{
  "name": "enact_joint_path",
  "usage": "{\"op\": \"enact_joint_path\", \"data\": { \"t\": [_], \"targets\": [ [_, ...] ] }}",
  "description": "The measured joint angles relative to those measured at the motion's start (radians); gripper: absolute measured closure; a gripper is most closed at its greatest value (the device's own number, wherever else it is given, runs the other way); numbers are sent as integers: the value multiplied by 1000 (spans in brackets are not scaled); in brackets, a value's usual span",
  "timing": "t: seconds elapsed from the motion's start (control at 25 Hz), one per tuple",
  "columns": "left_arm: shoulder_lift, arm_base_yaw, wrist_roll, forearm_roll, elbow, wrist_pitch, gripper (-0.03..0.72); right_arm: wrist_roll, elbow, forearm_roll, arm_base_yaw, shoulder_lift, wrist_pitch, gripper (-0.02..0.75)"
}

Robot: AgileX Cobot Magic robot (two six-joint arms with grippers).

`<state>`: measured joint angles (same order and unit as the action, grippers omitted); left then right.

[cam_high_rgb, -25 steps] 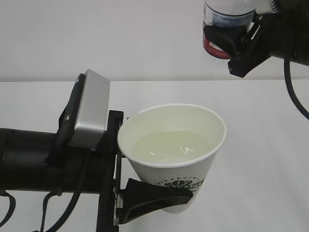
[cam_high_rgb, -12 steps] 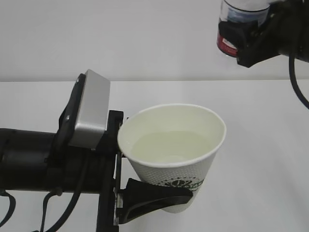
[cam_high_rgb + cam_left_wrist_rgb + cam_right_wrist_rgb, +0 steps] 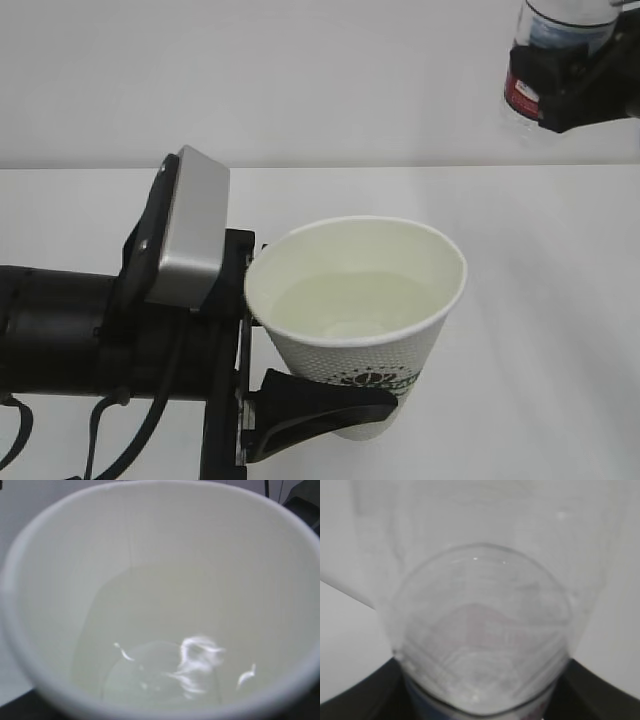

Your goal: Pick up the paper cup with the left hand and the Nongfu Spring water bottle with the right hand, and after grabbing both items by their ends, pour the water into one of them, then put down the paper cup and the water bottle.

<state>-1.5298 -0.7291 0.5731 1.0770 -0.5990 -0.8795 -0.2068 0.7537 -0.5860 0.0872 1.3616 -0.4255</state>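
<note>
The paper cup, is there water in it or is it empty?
Partly filled. The cup holds clear water with glints on its surface, well below the rim.

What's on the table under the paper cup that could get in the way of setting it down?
Nothing visible. The paper cup, with water in it, is held in the left pincer above bare white table. The patch right beneath cup and arm is hidden. The bottle is up in the right pincer, well aside.
</note>
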Motion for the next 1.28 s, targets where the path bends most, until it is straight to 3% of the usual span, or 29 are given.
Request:
{"op": "enact_joint_path", "data": {
  "t": [0.44,0.72,1.28],
  "targets": [
    [0,0,0,0,0,0,198,-2,-102,125,-69,0,-10,271],
    [0,0,0,0,0,0,198,11,-112,192,-72,0,-10,271],
    [0,0,0,-5,0,0,198,197,-267,497,-72,4,-130,271]
  ]
}}
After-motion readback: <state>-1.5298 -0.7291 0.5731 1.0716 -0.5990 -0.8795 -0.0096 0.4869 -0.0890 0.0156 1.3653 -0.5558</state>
